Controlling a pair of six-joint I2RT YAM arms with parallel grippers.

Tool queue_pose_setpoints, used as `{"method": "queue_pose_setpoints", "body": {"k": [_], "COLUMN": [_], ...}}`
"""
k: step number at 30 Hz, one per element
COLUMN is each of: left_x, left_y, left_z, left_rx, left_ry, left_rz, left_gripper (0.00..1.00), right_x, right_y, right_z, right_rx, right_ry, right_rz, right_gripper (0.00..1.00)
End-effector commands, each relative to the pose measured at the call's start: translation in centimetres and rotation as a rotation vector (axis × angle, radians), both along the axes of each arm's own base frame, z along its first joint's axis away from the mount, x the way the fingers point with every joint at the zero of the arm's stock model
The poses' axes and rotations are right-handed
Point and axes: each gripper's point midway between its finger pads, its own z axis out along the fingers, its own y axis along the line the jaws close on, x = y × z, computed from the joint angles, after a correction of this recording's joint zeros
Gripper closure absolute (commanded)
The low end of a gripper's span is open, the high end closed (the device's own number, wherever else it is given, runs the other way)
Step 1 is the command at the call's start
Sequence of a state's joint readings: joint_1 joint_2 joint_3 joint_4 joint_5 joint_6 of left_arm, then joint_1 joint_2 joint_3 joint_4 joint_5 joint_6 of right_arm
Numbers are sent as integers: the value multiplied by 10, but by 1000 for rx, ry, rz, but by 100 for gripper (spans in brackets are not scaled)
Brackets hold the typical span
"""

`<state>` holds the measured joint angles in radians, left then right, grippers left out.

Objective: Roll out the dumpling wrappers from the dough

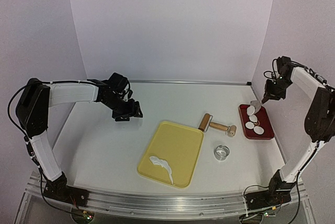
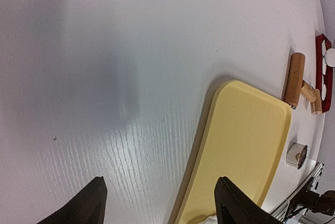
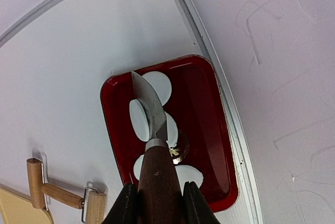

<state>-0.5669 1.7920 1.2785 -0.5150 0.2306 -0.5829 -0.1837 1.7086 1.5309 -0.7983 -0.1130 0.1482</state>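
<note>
Several white round dumpling wrappers lie in the red tray at the right; they also show in the right wrist view. My right gripper is shut on a wooden-handled metal spatula, and its blade hangs over the wrappers in the red tray. An irregular white dough patch lies on the yellow tray. My left gripper is open and empty above the bare table, left of the yellow tray.
A wooden rolling pin lies between the two trays and shows in the left wrist view. A metal ring cutter stands in front of it. The red tray sits close to the table's right edge rail.
</note>
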Motion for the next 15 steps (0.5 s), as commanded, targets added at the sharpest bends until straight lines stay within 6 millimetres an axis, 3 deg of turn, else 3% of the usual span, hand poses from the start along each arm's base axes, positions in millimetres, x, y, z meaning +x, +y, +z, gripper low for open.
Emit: {"method": "queue_pose_setpoints", "body": {"k": [1,7,12,15], "left_x": [9,11,15,15], "left_y": [2,4,3,4], "left_z": [26,26,27,27], "left_rx": [-25,-21,-21,-21], "left_ry": [-78,-82,-89,-89], "left_rz": [15,17,15,18], "left_gripper": [27,24,23,23], "right_x": [-4,-7,-3,-7], "right_y": [-14,-20,-8,-18], "right_z": [19,51,67,83], "right_rx": [-171,-309,-318,-390], "right_ry": [28,-12,-52,-59], "right_rz": [20,22,88,34], "right_gripper": [100,100,100,100]}}
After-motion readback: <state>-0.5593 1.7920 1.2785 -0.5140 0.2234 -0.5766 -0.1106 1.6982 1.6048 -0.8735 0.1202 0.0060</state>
